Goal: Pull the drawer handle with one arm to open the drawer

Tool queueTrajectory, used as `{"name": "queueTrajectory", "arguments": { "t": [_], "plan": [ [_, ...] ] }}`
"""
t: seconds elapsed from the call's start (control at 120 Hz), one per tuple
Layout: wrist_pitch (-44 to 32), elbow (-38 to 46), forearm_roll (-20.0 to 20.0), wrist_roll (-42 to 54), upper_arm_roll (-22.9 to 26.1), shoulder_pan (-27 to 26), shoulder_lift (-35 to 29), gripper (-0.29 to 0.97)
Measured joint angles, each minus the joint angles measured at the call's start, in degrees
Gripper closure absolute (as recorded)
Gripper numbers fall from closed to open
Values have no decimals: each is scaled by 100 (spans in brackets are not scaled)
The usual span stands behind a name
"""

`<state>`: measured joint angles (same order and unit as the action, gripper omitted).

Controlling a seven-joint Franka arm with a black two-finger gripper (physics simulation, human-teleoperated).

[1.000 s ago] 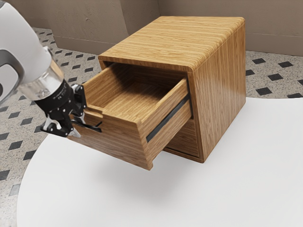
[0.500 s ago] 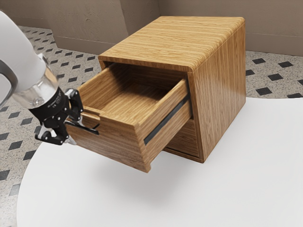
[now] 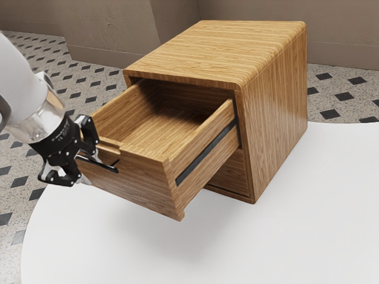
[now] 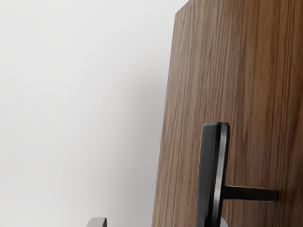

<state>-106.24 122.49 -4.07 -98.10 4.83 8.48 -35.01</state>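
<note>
Since a second earlier, the tool had drawn back toward the exterior view's left, and the drawer had slid further out of the wooden cabinet with it. The tool's black fingers stood wide apart, one hooked behind the black drawer handle, a slim bar that stood off the drawer's front panel on a short post in the wrist view. The drawer hung well open, its bare wooden inside showing, above the white round bench on which the cabinet stood.
</note>
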Motion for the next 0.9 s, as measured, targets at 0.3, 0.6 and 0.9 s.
{"name": "queueTrajectory", "arguments": {
  "t": [0.3,0.6,0.9],
  "plan": [
    [-29,237,5,-4,0,-16,-270,50],
    [-86,344,-1,13,0,-17,-392,48],
    [-114,290,-77,119,0,9,-383,46]
  ]
}}
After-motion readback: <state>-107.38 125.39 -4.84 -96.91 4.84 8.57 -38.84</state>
